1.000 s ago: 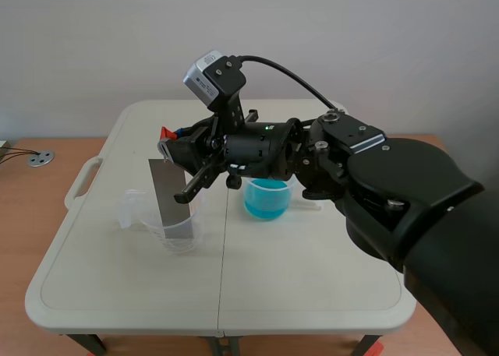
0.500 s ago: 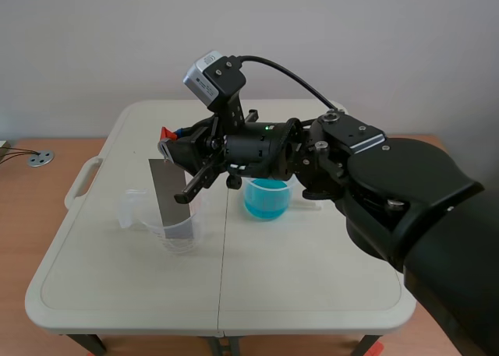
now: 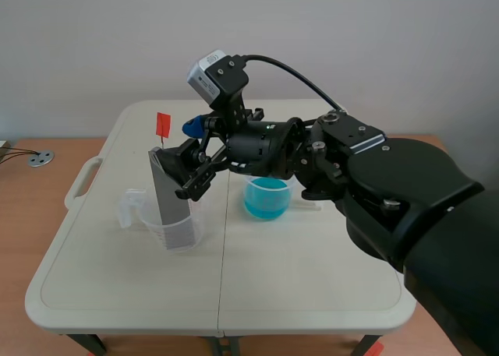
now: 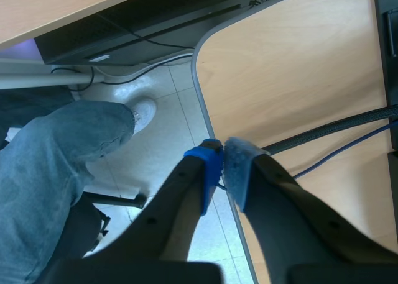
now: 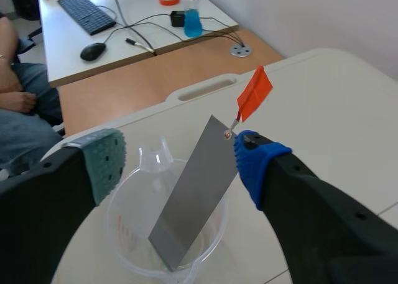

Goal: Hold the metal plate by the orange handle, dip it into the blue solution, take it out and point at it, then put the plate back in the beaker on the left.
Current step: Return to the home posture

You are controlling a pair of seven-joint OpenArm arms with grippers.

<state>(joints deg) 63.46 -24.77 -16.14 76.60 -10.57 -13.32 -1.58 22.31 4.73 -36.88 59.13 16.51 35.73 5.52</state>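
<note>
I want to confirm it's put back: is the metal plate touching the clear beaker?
Touching. The right wrist view shows the lower edge of the metal plate resting on the bottom inside the beaker.

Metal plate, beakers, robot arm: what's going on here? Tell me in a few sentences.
The right arm reaches across the table to the clear beaker on the left. The metal plate stands tilted in that beaker, its orange handle sticking up. The right gripper sits at the plate's top with its jaws open, one either side, not clamping it. The beaker of blue solution stands beside it. The left gripper is over the floor, jaws shut on nothing.
</note>
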